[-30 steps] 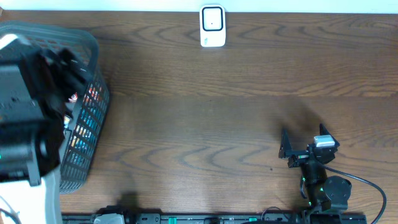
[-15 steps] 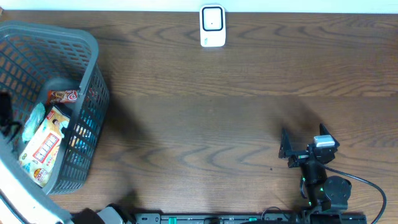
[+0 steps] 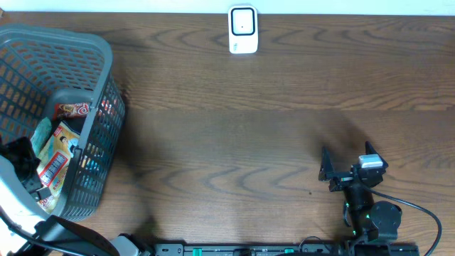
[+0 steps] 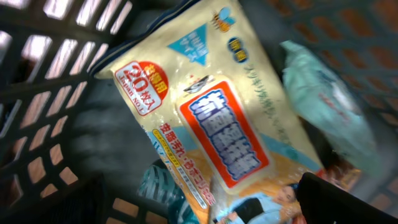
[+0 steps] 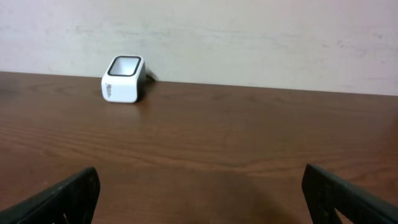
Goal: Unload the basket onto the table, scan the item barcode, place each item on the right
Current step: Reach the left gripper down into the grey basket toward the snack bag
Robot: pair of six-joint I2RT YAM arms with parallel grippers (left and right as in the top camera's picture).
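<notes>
at the far left a grey mesh basket (image 3: pixel 106 85) stands on the dark wooden table (image 3: pixel 234 142). the left gripper (image 3: pixel 23 169) hangs inside it, down at the basket's near left corner, its jaws wide apart and gripping nothing. its wrist view shows two dark fingers (image 4: pixel 348 200), in the lower left and lower right corners of the picture, and i cannot tell whether they touch the goods. just beside the gripper lies a flat pack of wet wipes (image 3: pixel 57 160) (pale wrapper, a red label with white lettering across its middle, a round red badge near one corner), tilted on top of the other goods in the basket. a teal packet (image 3: pixel 40 134) lies against the pack's edge, and a small red snack packet (image 3: pixel 72 110) sits just beyond them, toward the basket's right wall.

further right, the white barcode scanner (image 3: pixel 242 30) stands at the far edge of the table, about midway along it, well apart from the basket and from both arms.

at the right, near the front edge, the right gripper (image 3: pixel 346 158) sits low over the table with its jaws spread wide and nothing held. its two dark fingers (image 5: pixel 68 199) fill the bottom corners of its wrist view, and the scanner shows ahead and to the left, against the pale wall (image 5: pixel 249 37).
</notes>
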